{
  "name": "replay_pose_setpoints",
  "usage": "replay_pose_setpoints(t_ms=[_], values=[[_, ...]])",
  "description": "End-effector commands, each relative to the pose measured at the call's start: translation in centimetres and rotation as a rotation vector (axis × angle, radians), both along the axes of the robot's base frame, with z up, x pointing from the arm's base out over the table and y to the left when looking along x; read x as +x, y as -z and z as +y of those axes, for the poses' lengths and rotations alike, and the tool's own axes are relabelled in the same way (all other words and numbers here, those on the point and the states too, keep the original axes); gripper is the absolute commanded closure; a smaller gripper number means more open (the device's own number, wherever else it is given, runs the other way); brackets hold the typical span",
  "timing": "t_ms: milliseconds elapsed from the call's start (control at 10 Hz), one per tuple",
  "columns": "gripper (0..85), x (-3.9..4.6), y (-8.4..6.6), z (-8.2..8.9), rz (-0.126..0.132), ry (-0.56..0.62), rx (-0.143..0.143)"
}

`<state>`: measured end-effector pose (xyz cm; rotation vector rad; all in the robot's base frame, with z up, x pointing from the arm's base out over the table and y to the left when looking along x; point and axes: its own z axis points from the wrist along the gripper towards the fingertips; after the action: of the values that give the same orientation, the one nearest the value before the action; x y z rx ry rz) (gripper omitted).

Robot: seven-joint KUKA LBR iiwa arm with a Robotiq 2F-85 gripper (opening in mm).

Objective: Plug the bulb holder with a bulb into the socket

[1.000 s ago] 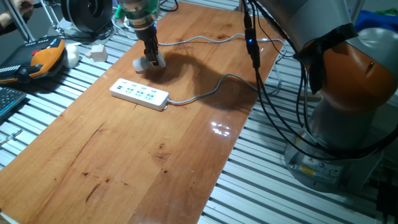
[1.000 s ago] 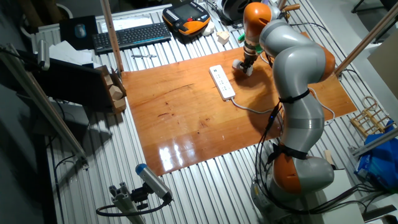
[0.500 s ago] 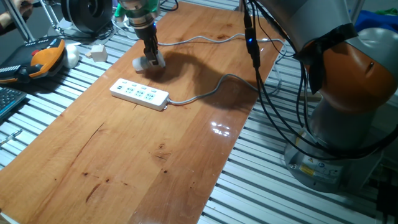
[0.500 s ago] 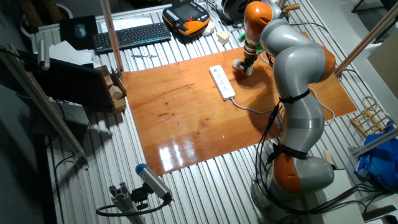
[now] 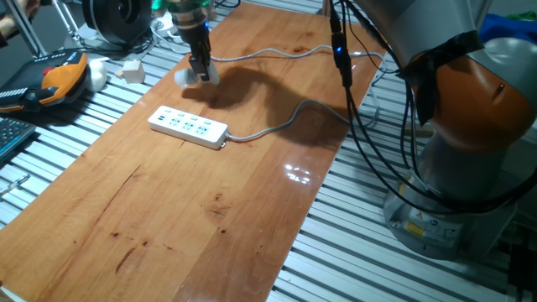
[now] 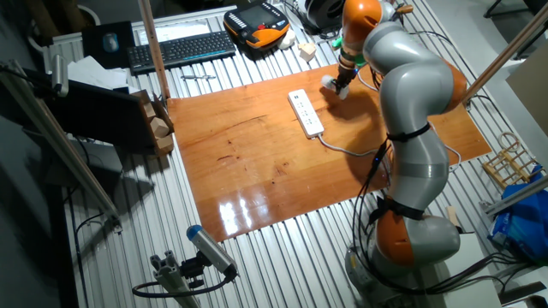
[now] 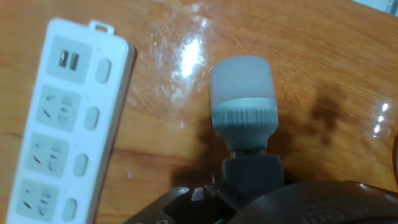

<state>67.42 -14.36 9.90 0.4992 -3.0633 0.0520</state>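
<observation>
Lifted since a second ago, the bulb holder with a bulb (image 5: 198, 76) now hangs off the wooden table (image 5: 252, 193) in the gripper (image 5: 200, 70), higher and farther from the socket (image 5: 188, 127) than where it lay on the wood. The gripper is clamped on the holder's grey plug end; in the hand view the bulb holder with a bulb (image 7: 243, 106) sticks straight out from between the jaws, white dome leading, its long axis running across the fingers. In the fixed views that axis looks tilted, though the exact angle is hard to tell.

Nothing here is a container. The socket (image 7: 65, 124) lies flat on the table (image 7: 336, 74), its long side running roughly parallel to the bulb holder in the hand view, and well apart from it to the left. Its row of outlets faces up, each with a small switch beside it. A grey cable (image 5: 281, 122) leaves the strip's end and curves across the wood toward the arm's base.

Beyond the table edge lie an orange pendant (image 5: 59, 77), a small white block (image 5: 132, 69) and, in the other fixed view, a black keyboard (image 6: 180, 50). Between bulb and strip the wood is bare.
</observation>
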Motion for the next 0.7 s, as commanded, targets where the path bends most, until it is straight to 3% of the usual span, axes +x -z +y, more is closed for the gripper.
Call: replay_pose_setpoints(t_ms=[0,100,400,600], values=[[85.0,0.04,-0.3,0.2,-0.007,0.033,0.017],[85.0,-0.01,-0.5,0.4,-0.019,0.071,0.042],[85.0,-0.17,-1.3,1.6,-0.059,0.143,0.042],[85.0,-0.08,-1.8,2.5,-0.072,0.124,0.010]])
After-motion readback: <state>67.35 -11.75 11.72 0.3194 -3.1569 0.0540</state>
